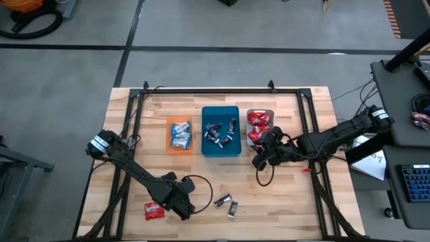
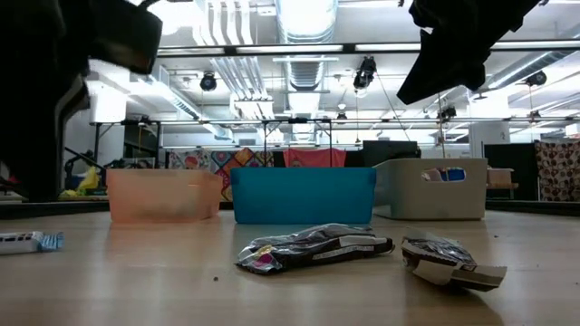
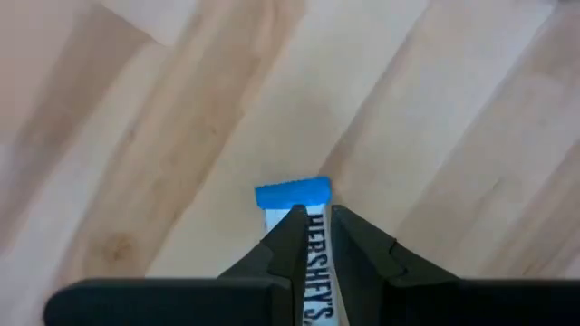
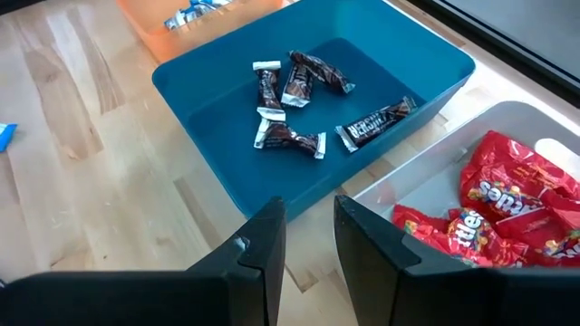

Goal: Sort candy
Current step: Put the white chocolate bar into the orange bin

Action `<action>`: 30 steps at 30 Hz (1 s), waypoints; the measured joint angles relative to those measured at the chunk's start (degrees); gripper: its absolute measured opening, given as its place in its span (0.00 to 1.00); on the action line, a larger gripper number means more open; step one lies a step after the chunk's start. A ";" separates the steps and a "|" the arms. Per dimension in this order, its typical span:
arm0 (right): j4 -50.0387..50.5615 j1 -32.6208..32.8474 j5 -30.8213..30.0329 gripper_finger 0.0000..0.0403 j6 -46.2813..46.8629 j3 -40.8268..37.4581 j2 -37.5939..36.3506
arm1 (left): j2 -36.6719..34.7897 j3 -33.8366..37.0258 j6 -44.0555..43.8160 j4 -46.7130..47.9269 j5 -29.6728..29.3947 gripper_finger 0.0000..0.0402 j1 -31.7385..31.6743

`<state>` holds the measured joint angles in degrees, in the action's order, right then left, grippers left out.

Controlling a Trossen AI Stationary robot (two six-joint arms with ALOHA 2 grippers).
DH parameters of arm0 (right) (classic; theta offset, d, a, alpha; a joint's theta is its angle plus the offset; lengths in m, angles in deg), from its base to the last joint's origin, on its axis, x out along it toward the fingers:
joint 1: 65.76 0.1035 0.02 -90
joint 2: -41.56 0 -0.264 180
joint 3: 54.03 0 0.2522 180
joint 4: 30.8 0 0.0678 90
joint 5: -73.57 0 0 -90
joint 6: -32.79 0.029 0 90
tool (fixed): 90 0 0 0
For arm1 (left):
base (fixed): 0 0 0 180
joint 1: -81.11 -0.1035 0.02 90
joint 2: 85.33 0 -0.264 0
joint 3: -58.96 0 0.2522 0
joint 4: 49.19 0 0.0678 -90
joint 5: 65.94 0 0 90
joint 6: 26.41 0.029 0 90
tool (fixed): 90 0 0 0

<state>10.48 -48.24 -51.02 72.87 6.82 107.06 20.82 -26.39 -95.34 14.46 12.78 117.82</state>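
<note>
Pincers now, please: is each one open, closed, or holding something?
Left pincer: closed, holds nothing.
Right pincer: holds nothing; partly open.

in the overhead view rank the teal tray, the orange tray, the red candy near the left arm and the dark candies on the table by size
1. Teal tray
2. Orange tray
3. Red candy
4. Two dark candies: alike, not ranked.
</note>
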 joint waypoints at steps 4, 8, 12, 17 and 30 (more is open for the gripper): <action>-0.02 0.00 0.00 0.22 0.20 -0.44 0.00 | -0.02 -2.35 0.94 3.37 -2.79 0.09 0.00; -0.04 0.03 0.01 0.22 1.10 -0.97 -0.01 | -0.09 -4.18 2.75 5.62 -4.09 0.09 0.06; -0.04 0.22 0.04 0.22 1.49 -1.50 -0.02 | -0.09 -4.52 7.89 5.60 -6.28 0.09 1.83; -0.03 0.62 0.07 0.22 2.24 -1.79 -0.02 | -0.22 -2.81 9.88 5.65 -15.65 0.13 8.27; -1.83 1.11 0.04 0.22 1.99 -1.79 -0.02 | 0.42 1.79 -7.06 6.03 -31.05 0.34 19.01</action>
<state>8.65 -47.13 -50.98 74.86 5.03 107.04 21.24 -24.59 -102.40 20.48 -18.27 136.83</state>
